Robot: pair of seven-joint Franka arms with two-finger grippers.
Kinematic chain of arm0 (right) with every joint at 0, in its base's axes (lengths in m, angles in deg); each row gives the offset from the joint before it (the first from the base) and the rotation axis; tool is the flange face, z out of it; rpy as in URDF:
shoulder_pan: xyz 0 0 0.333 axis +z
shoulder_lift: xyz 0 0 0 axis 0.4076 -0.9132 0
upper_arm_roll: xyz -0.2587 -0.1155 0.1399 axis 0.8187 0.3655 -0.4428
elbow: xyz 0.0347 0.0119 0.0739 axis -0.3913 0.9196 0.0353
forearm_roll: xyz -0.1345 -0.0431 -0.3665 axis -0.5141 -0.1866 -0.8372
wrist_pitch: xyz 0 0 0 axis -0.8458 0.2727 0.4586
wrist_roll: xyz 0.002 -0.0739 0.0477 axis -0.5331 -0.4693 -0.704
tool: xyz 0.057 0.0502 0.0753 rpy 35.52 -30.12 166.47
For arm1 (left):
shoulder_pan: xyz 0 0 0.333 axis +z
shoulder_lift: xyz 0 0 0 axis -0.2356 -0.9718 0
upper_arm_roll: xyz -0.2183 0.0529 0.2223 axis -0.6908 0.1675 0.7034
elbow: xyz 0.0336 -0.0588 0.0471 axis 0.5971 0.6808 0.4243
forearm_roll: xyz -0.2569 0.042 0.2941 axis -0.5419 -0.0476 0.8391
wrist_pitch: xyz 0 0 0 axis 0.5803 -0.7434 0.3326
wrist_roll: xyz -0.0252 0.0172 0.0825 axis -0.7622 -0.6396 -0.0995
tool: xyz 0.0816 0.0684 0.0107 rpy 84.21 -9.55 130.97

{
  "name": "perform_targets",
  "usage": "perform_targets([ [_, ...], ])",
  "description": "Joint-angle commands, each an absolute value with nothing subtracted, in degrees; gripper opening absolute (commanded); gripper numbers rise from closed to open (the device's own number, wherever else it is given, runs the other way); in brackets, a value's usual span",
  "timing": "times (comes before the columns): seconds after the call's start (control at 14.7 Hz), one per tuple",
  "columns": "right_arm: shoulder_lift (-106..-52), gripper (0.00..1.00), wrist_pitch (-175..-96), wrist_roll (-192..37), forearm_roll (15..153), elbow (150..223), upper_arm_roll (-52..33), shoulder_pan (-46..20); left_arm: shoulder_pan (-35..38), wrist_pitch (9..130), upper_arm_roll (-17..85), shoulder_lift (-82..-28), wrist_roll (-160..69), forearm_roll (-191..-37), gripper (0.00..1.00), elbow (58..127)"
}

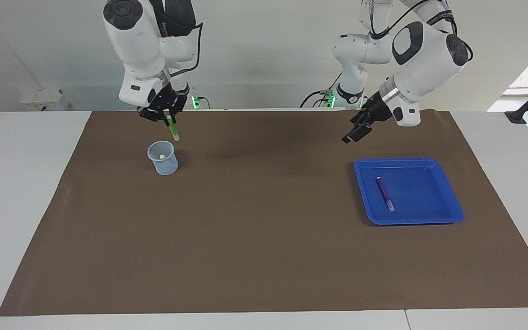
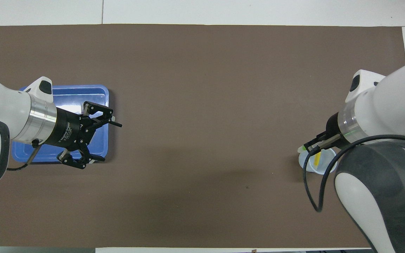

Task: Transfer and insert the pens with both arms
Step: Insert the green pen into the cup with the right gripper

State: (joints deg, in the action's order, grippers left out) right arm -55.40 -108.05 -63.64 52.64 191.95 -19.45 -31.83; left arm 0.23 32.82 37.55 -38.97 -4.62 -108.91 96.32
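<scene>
The right gripper (image 1: pixel 171 120) is pinching the slim green marker pen (image 1: pixel 173 129) upright over the small translucent plastic cup (image 1: pixel 163 157), ready to drop in (yellow pen (image 2: pixel 316 160) already inside). The left gripper (image 2: pixel 98 140) is hanging wide open over the blue plastic tray (image 1: pixel 429 192), where the purple pen (image 1: pixel 384 193) is lying.

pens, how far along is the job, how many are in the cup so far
One looks done: the yellow pen stands in the clear cup. One is in hand: the right gripper is shut on the green pen above the cup, not yet inserted. One is left: the purple pen lies in the blue tray, with the left gripper open over the tray's edge.
</scene>
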Motion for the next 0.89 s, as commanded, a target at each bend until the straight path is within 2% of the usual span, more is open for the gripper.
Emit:
perform_targets([
  [0.0, -48.3, 0.03, -114.2, -59.8, 51.4, 203.8, -20.3, -33.5, 2.5, 34.8, 37.4, -41.7, -17.2, -102.5, 1.0, 97.2],
  [0.14, -46.6, 0.03, -118.8, -59.5, 51.3, 209.5, -20.3, -33.4, 3.5, 37.9, 37.4, -44.3, -24.2, -98.8, 1.0, 97.4],
  [0.41, -46.8, 0.06, -123.3, -58.5, 50.3, 213.2, -20.3, -33.7, 5.5, 46.3, 37.4, -48.5, -38.7, -92.5, 1.0, 98.8],
  [0.48, -46.8, 0.1, -124.6, -58.5, 50.3, 214.3, -20.3, -33.7, 6.1, 48.8, 37.4, -49.7, -42.3, -92.2, 1.0, 99.3],
  [0.55, -46.8, 0.18, -124.8, -58.5, 50.3, 214.6, -20.3, -33.7, 7.5, 50.9, 37.4, -50.4, -46.3, -92.2, 1.0, 99.9],
  [0.61, -46.8, 0.35, -124.7, -58.5, 50.3, 214.6, -20.3, -33.7, 8.5, 52.3, 37.4, -50.7, -50.9, -92.2, 1.0, 100.5],
  [0.75, -47.1, 0.93, -124.7, -58.7, 50.4, 214.3, -20.3, -33.7, 8.7, 53.1, 37.3, -51.3, -58.1, -92.2, 1.0, 101.4],
  [0.82, -47.3, 1.0, -124.5, -58.5, 50.4, 213.5, -20.4, -33.7, 8.7, 54.0, 37.4, -52.7, -60.1, -92.2, 1.0, 101.6],
])
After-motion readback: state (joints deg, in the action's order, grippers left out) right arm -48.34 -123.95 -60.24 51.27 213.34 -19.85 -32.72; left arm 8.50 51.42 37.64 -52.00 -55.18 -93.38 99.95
